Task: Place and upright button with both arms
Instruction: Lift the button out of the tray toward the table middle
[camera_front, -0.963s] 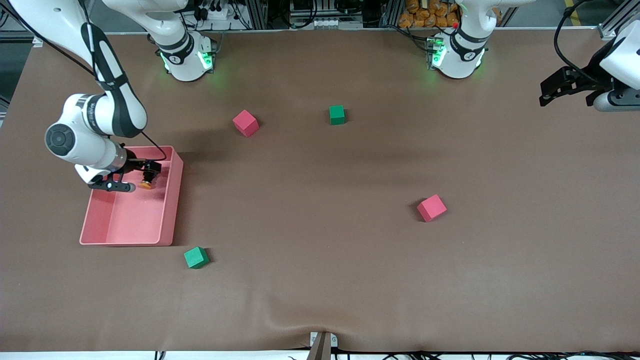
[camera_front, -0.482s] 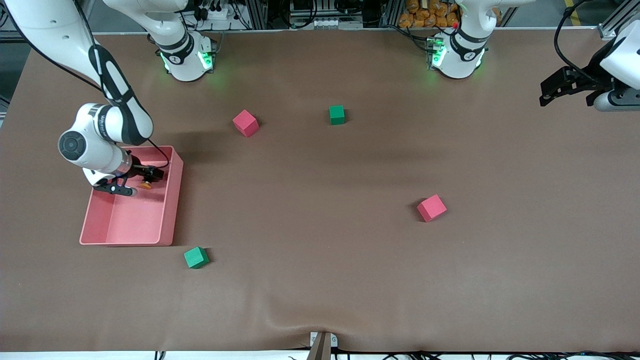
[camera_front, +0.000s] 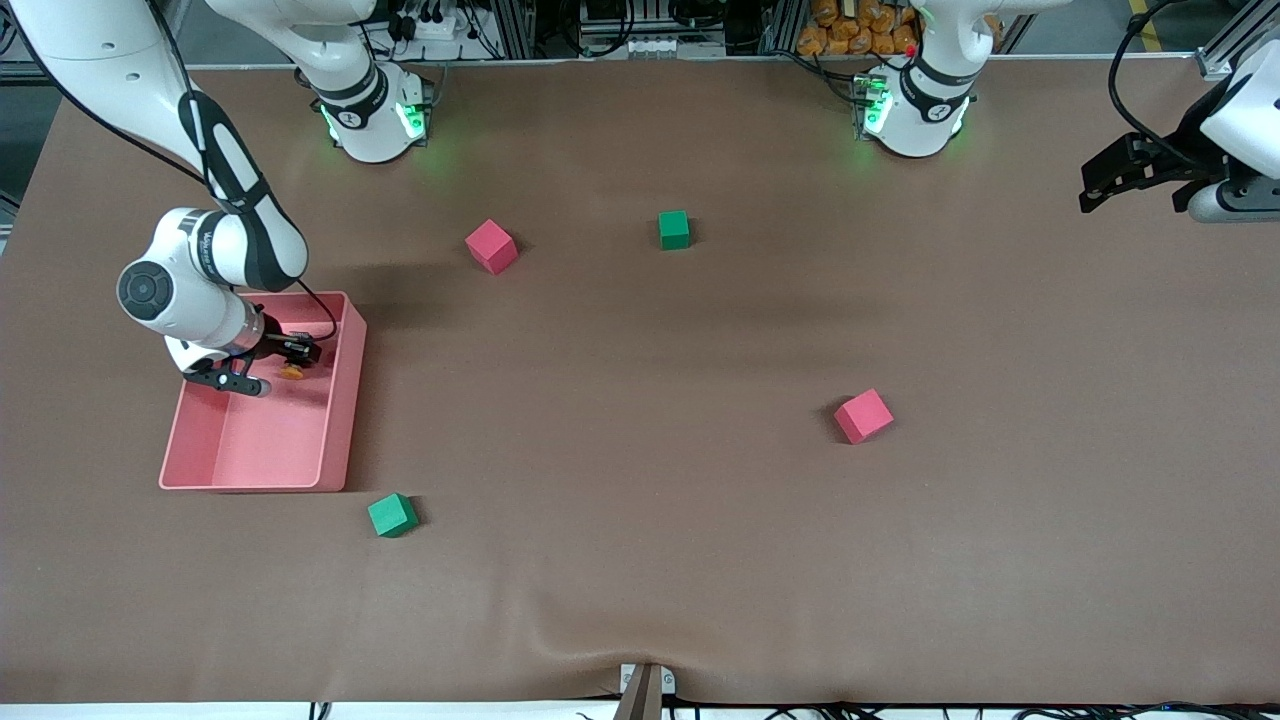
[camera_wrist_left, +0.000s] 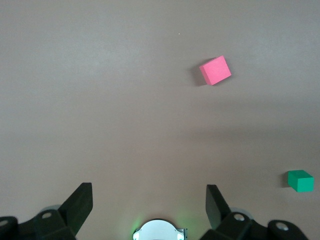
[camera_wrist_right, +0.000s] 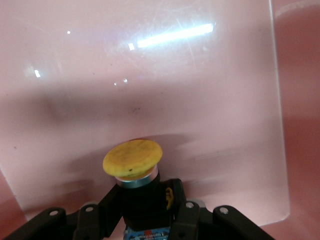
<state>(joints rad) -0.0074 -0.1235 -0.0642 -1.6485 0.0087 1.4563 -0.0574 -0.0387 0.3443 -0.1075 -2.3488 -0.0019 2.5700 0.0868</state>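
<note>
The button (camera_front: 293, 371) has a black body and a round orange cap. My right gripper (camera_front: 297, 356) is shut on it inside the pink tray (camera_front: 335, 420), near the tray's end toward the robots' bases. In the right wrist view the fingers (camera_wrist_right: 112, 202) clamp the black body, and the orange cap (camera_wrist_right: 133, 158) sticks out sideways past them. My left gripper (camera_front: 1110, 180) is open and empty, held high over the left arm's end of the table. Its two fingers (camera_wrist_left: 80, 202) stand wide apart in the left wrist view.
Two red cubes (camera_front: 491, 246) (camera_front: 863, 416) and two green cubes (camera_front: 674, 230) (camera_front: 392, 515) lie scattered on the brown table. The left wrist view shows a red cube (camera_wrist_left: 215, 70) and a green cube (camera_wrist_left: 300, 180) below it.
My right gripper has moved down a little into the tray with the button and drawn slightly away from the robots' bases. The left arm has not moved.
</note>
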